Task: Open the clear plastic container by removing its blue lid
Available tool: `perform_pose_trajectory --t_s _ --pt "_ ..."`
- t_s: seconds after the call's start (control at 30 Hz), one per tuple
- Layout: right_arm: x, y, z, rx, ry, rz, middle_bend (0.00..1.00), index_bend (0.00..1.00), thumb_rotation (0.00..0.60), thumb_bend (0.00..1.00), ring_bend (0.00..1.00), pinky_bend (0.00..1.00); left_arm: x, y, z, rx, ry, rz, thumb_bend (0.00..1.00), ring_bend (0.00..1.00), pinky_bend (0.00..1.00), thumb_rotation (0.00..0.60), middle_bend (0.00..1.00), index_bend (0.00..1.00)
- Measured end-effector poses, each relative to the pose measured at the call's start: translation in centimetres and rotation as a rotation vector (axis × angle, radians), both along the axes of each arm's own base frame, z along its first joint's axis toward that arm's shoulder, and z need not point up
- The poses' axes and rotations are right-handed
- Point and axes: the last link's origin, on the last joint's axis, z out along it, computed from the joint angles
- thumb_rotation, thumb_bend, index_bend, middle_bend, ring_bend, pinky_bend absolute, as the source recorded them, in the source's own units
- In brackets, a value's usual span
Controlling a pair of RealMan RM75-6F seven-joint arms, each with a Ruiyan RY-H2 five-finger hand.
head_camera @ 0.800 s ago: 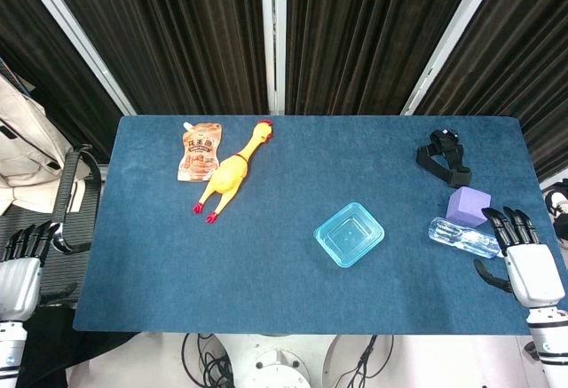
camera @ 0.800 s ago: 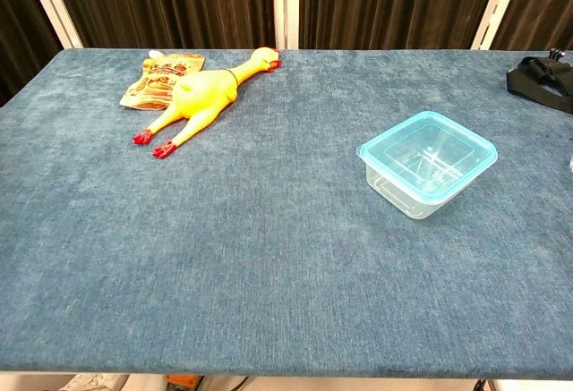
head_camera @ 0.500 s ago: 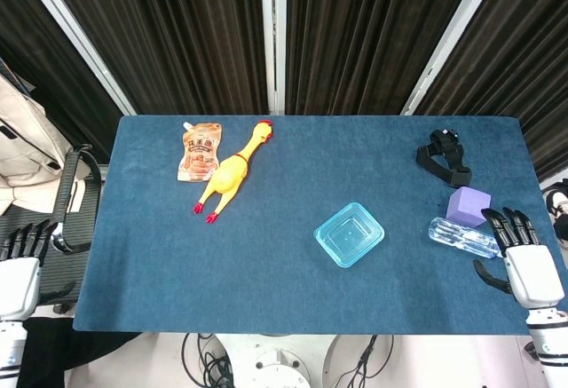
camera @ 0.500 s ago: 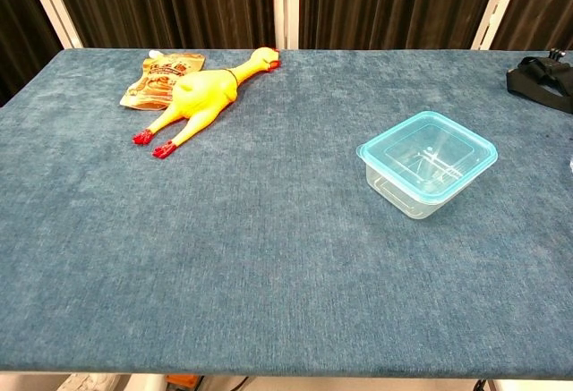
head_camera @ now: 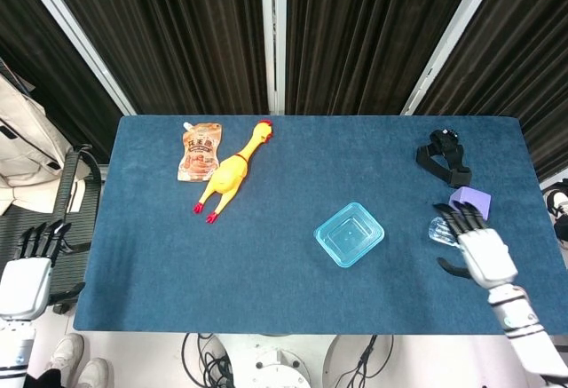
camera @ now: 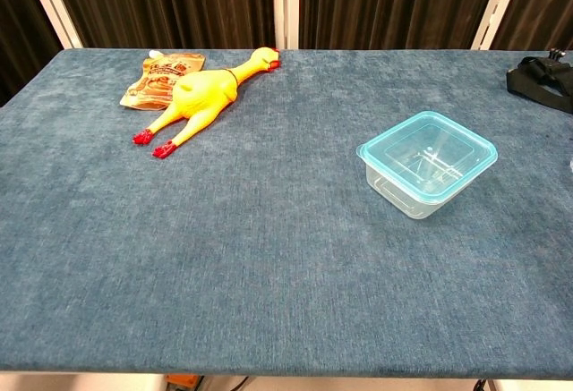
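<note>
Blue lid (head_camera: pixel 350 233) sits closed on the clear plastic container (camera: pixel 421 185), right of centre on the worktop (head_camera: pixel 266 264). My right robot hand (head_camera: pixel 477 248) hovers at the frame's right, fingers spread, holding nothing. My left robot hand (head_camera: pixel 28 273) hangs empty, lower left.

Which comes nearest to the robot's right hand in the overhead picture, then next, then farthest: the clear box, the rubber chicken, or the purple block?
From the right hand:
1. Purple block, just behind it.
2. Clear box, mid-table.
3. Rubber chicken, far left.
</note>
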Motion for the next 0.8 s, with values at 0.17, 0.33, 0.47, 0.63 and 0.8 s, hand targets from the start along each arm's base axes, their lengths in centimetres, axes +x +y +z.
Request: perform_pose_trajectory --t_s 0.17,0.33,0.47,0.63,0.8 --pt "2.3 -3.0 -4.2 0.062 -0.013 0.062 0.01 0.03 0.600 0.05 0.00 0.00 0.0 0.3 -0.3 -0.016 -0.010 -0.002 0.00 0.00 0.00 0.600 0.05 0.10" --pt "5.7 -5.0 -9.0 0.133 -0.042 0.149 0.00 0.01 0.600 0.05 0.00 0.00 0.0 0.7 -0.3 -0.029 -0.017 -0.011 0.00 0.00 0.00 0.600 0.05 0.10" --pt "9.2 -6.4 -12.7 0.190 -0.053 0.221 0.00 0.01 0.600 0.05 0.00 0.00 0.1 0.8 -0.3 -0.031 -0.015 -0.019 0.00 0.00 0.00 0.600 0.05 0.10" --pt "14.6 -8.6 -16.8 0.219 -0.092 0.290 0.00 0.01 0.600 0.06 0.00 0.00 0.1 0.8 -0.3 -0.036 -0.015 -0.022 0.00 0.00 0.00 0.600 0.05 0.10" --pt "18.8 -11.1 -19.4 0.230 -0.107 0.289 0.05 0.01 0.600 0.07 0.00 0.00 0.3 0.8 -0.6 -0.043 -0.019 -0.026 0.00 0.00 0.00 0.600 0.05 0.10"
